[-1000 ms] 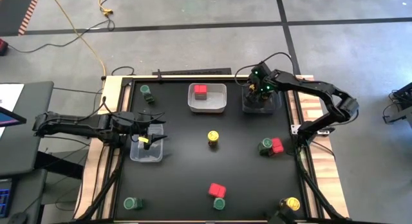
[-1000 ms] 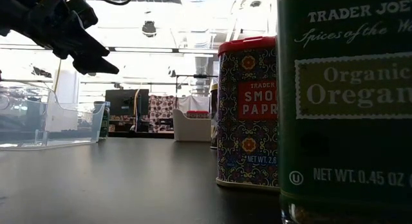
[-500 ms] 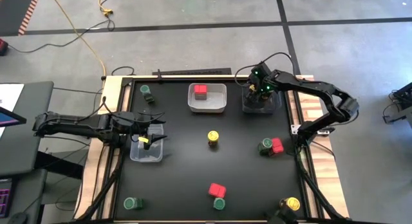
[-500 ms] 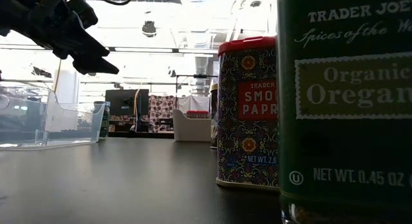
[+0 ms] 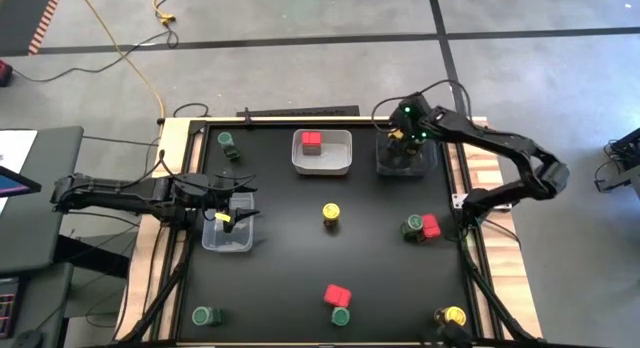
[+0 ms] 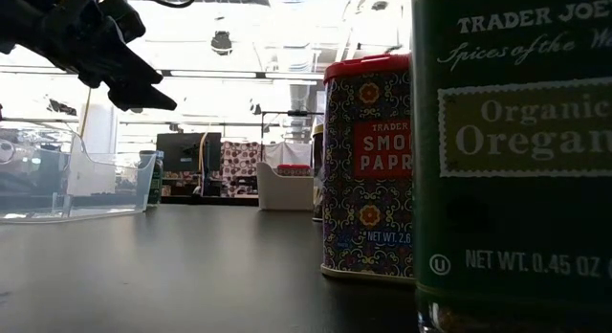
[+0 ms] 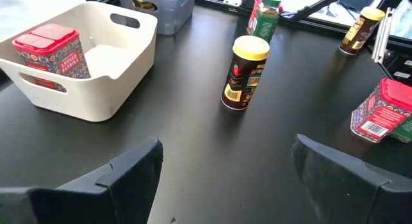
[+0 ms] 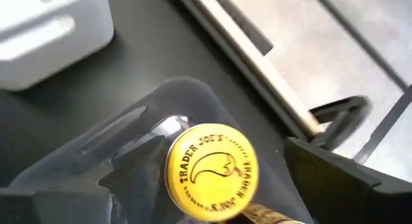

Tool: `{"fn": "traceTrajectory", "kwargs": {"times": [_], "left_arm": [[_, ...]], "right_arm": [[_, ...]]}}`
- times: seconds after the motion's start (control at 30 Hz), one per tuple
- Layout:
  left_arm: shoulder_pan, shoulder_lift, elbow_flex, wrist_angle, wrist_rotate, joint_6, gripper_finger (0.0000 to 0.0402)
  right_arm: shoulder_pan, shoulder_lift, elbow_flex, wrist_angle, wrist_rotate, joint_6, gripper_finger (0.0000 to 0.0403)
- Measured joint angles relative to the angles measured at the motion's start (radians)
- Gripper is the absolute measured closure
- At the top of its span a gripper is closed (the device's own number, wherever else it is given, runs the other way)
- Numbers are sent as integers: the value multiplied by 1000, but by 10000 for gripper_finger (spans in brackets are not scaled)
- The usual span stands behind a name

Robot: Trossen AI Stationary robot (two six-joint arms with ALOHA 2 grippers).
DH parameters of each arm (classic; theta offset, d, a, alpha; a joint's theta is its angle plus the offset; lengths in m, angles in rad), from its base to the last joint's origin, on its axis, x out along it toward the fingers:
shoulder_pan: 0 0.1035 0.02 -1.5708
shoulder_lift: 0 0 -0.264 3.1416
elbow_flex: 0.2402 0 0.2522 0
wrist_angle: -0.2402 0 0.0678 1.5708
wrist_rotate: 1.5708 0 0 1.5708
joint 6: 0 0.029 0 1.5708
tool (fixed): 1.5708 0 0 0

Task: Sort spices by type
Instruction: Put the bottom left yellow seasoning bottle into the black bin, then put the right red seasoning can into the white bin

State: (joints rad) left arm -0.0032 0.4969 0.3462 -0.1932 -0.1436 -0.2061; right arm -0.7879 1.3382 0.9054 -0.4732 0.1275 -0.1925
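The spices stand scattered on the black table. A yellow-lidded jar (image 8: pixel 212 174) stands upright inside the far-right clear tray (image 5: pixel 405 160). My right gripper (image 8: pixel 212 182) is over it, open, with one finger on either side of the jar and clear of it. My left gripper (image 7: pixel 225 179) hangs open and empty over the left clear tray (image 5: pixel 228 233). A red box (image 5: pixel 311 141) sits in the white tray (image 5: pixel 322 164). Another yellow-lidded jar (image 5: pixel 330 215) stands at mid-table.
A green-lidded jar (image 5: pixel 226 141) is at the far left. A green jar and a red box (image 5: pixel 430 226) stand together at the right. Another red box (image 5: pixel 337 295) and green jar (image 5: pixel 341 315) stand near the front edge. A green jar (image 5: pixel 206 316) and a yellow jar (image 5: pixel 452 316) are at the near corners.
My right arm has risen a little, its gripper staying over the far-right clear tray. The left arm and the spices on the table have kept still.
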Motion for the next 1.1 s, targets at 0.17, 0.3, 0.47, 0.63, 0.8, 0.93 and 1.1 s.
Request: {"fn": "traceTrajectory", "kwargs": {"times": [0.17, 0.3, 0.47, 0.63, 0.8, 0.93, 1.1], "left_arm": [[0, 0, 0, 0, 0, 0, 72], [0, 0, 0, 0, 0, 0, 72], [0, 0, 0, 0, 0, 0, 72], [0, 0, 0, 0, -1, 4, 72], [0, 0, 0, 0, -6, 40, 72], [0, 0, 0, 0, -6, 49, 72], [0, 0, 0, 0, -6, 46, 72]], "right_arm": [[6, -94, 0, -4, 2, 22, 49], [12, -169, 0, -5, 2, 141, 49], [28, -249, 0, -20, 1, 295, 49], [52, -317, 0, -9, -106, 384, 48], [109, -377, 0, 5, -214, 386, 48], [232, -396, 0, 5, -239, 369, 48], [431, -366, 0, 61, -181, 399, 49]]}}
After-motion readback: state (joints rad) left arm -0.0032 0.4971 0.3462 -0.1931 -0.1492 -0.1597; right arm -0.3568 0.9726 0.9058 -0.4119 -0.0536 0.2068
